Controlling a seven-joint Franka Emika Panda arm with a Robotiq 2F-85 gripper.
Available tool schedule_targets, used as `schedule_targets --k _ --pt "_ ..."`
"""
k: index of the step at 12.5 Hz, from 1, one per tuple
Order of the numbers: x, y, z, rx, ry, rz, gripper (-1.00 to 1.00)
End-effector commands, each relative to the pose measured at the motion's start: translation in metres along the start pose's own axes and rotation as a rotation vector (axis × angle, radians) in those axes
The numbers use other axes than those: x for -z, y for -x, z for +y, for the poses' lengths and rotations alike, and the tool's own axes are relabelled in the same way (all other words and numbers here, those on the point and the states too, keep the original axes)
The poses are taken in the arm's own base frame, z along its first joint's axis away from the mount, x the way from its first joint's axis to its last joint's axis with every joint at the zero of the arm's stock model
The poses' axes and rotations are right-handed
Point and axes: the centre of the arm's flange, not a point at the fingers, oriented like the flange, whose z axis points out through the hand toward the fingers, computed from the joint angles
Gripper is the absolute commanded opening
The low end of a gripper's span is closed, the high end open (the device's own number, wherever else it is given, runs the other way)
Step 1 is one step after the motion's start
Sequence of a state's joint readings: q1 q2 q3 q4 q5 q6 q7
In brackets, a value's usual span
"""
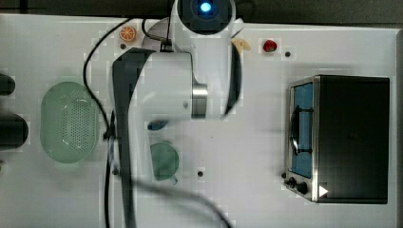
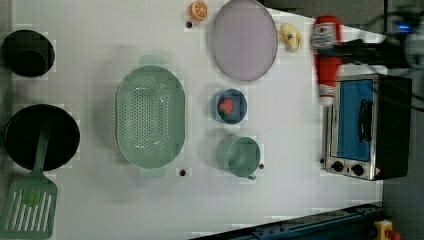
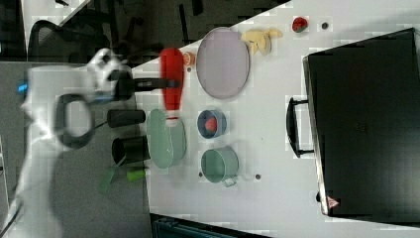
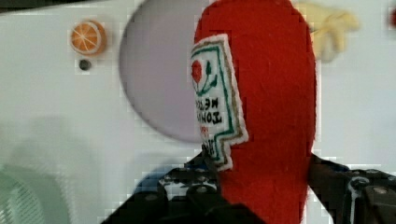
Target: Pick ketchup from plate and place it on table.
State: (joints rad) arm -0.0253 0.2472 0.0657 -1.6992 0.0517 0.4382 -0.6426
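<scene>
Gripping ketchup bottle mid-body, hand clamped on it, bottle clear above plate; long axis parallel to desk; bare desk beside plate.

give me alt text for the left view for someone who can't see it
The robot's gripper holds a red ketchup bottle lifted off the now-bare lilac plate, above the white table near a toaster oven. Also on the table: a green basket, a green cup and a blue bowl.
</scene>
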Motion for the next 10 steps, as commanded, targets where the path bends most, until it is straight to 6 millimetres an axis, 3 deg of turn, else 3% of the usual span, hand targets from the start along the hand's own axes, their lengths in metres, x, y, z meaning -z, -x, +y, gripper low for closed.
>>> schedule_targets --k 1,3,6,8,10 --pt "0.019 0.022 0.05 -0.072 0.012 -0.045 0.2" --pt "0.019 0.048 0.074 -0.112 0.019 -0.067 0.2" --pt "-0.008 0.09 0.084 -0.126 0.025 -0.109 0.2" --pt "-0.035 0.11 0.085 -0.123 0.028 -0.077 0.2" --pt "-0.076 0.13 0.087 -0.123 0.032 -0.076 0.2"
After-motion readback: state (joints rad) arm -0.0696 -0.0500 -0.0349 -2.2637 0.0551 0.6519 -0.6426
